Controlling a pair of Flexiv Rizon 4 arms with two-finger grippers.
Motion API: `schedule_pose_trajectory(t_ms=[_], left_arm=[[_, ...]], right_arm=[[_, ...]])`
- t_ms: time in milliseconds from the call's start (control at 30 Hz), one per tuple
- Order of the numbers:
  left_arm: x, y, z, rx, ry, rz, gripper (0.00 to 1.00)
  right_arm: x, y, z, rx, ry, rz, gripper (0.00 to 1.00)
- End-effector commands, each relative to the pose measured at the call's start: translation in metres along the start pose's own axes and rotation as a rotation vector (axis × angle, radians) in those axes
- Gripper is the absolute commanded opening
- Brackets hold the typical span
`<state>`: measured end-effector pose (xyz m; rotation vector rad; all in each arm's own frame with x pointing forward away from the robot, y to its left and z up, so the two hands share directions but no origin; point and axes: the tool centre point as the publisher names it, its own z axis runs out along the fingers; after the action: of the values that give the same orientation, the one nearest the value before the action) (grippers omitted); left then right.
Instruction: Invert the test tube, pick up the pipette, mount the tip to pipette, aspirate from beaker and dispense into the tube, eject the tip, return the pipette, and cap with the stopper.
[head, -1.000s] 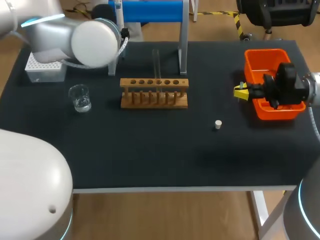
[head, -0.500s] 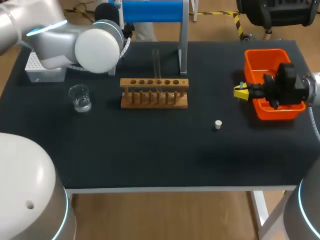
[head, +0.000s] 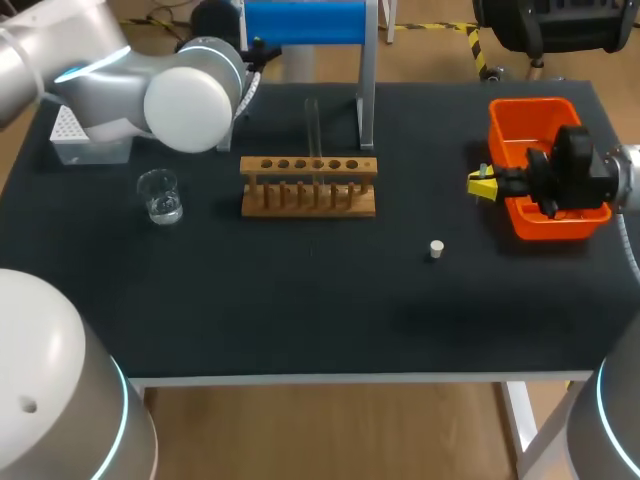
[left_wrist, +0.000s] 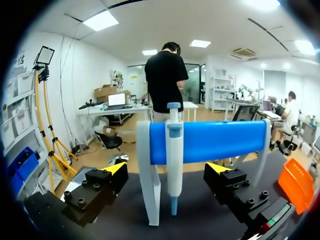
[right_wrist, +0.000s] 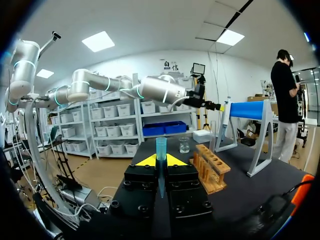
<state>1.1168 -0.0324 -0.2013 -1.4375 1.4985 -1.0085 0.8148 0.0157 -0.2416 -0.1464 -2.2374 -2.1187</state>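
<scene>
The white and blue pipette (left_wrist: 173, 155) hangs upright on the blue-barred stand (head: 300, 22) at the table's back. My left gripper (left_wrist: 167, 171) is open and faces it; the pipette is just ahead, in line with the gap between the fingers and untouched. My right gripper (head: 483, 185), beside the orange bin (head: 527, 115), is shut on a blue pipette tip (right_wrist: 161, 149) that points down between its yellow tips. A clear test tube (head: 312, 128) stands upright in the wooden rack (head: 308, 187). The glass beaker (head: 160, 195) stands left of the rack. The white stopper (head: 436, 248) lies right of centre.
A white tip box (head: 85, 138) sits at the back left corner, under my left arm. The stand's white legs (head: 366, 95) rise right behind the rack. The orange bin takes up the right edge of the table.
My left arm has shifted a little back and up toward the pipette stand. The right arm and the objects on the table have not moved.
</scene>
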Motion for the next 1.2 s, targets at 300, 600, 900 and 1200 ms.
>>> schedule_pose_trajectory(t_ms=[300,600,900,1200], left_arm=[[0.014,-0.008,0.018,0.013,0.027,-0.001,1.0],[0.016,-0.007,0.035,0.006,0.036,-0.007,1.0],[0.018,-0.011,0.05,0.014,0.051,-0.01,1.0],[0.017,-0.013,0.057,0.021,0.06,-0.006,1.0]], right_arm=[[0.001,0.0,-0.001,0.002,-0.001,0.0,0.0],[0.001,0.0,-0.001,0.002,-0.001,0.0,0.0],[0.001,0.0,-0.001,0.002,-0.001,0.0,0.0],[0.001,0.0,-0.001,0.002,-0.001,0.0,0.0]])
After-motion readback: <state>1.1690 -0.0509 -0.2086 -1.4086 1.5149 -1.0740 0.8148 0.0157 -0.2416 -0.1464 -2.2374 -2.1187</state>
